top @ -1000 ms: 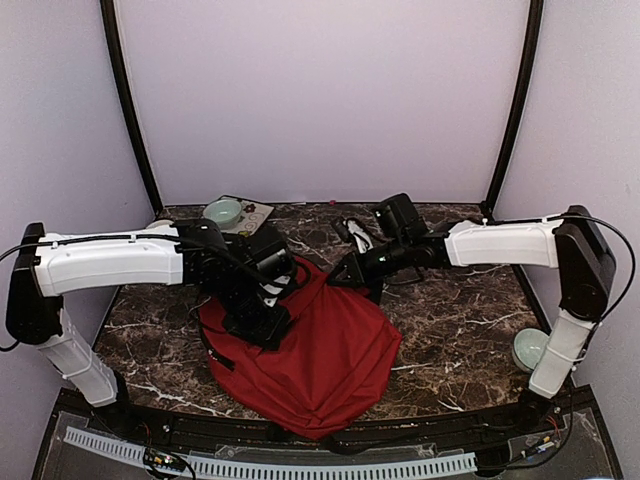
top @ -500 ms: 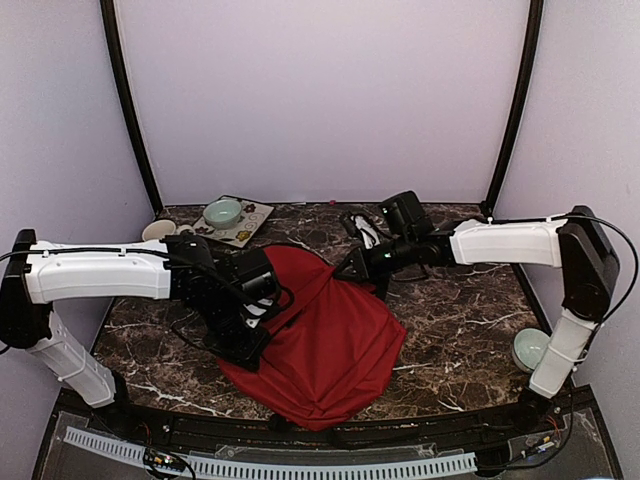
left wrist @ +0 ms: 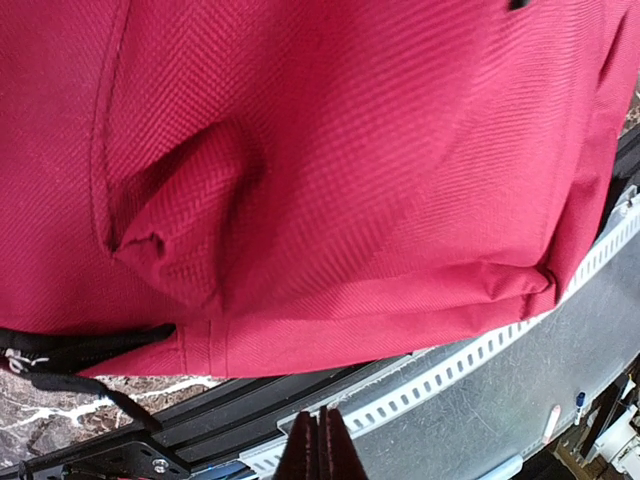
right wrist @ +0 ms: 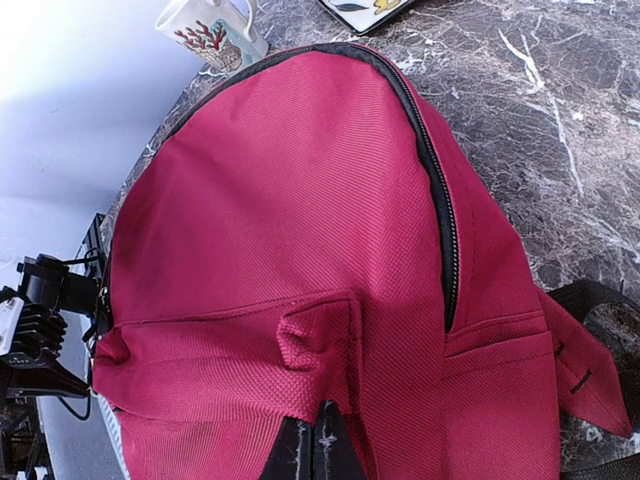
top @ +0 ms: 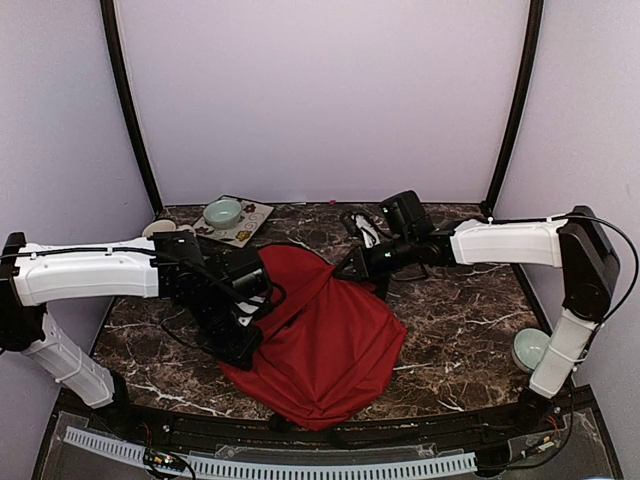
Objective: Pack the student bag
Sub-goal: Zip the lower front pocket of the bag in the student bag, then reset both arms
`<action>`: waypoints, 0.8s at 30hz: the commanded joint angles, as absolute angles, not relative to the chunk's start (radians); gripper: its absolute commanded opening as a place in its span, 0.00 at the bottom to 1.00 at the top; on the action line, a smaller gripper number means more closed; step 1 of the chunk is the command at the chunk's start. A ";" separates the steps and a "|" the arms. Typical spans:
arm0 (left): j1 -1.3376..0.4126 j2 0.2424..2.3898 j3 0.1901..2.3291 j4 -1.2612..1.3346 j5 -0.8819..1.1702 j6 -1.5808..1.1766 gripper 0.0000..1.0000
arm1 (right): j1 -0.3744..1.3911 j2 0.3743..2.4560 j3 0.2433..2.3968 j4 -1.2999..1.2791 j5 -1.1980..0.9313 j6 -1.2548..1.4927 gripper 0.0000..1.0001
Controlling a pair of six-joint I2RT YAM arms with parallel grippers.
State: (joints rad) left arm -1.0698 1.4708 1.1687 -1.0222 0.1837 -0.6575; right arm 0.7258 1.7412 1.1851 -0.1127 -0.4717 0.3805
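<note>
Bag (top: 330, 340) lies mid-table (top: 460, 320), long axis running near to far, its rounded, zipped top toward the far edge and the mug (right wrist: 212, 30), its bottom seam at the near rail. The left arm covers the bag's left edge from above, and a black strap (right wrist: 600, 310) is cut off in the right wrist view. The right gripper (right wrist: 320, 440) is clamped on a raised fold of the fabric. The left gripper (left wrist: 320, 445) has its jaws together, holding nothing visible.

**Crockery at the table's margins**

At the far-left corner of the marble table (top: 460, 300), a pale green bowl (top: 222, 212) sits on a patterned board (top: 252, 222), with a coral-printed white mug (right wrist: 212, 30) nearby. Another green bowl (top: 528, 348) sits by the right edge.
</note>
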 commanded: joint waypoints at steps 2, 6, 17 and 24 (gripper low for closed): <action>-1.075 1.413 1.211 -1.032 0.173 -0.640 0.02 | 0.713 1.689 1.202 -0.032 -0.472 0.394 0.00; -1.075 1.384 1.229 -1.028 0.122 -0.638 0.14 | 0.713 1.689 1.251 -0.104 -0.444 0.380 0.27; -1.045 1.348 1.293 -1.049 -0.138 -0.582 0.70 | 0.707 1.512 1.312 -0.273 -0.105 0.251 0.80; -0.858 1.289 1.225 -0.911 -0.372 -0.450 0.77 | 0.633 1.346 1.216 -0.295 0.142 0.246 0.88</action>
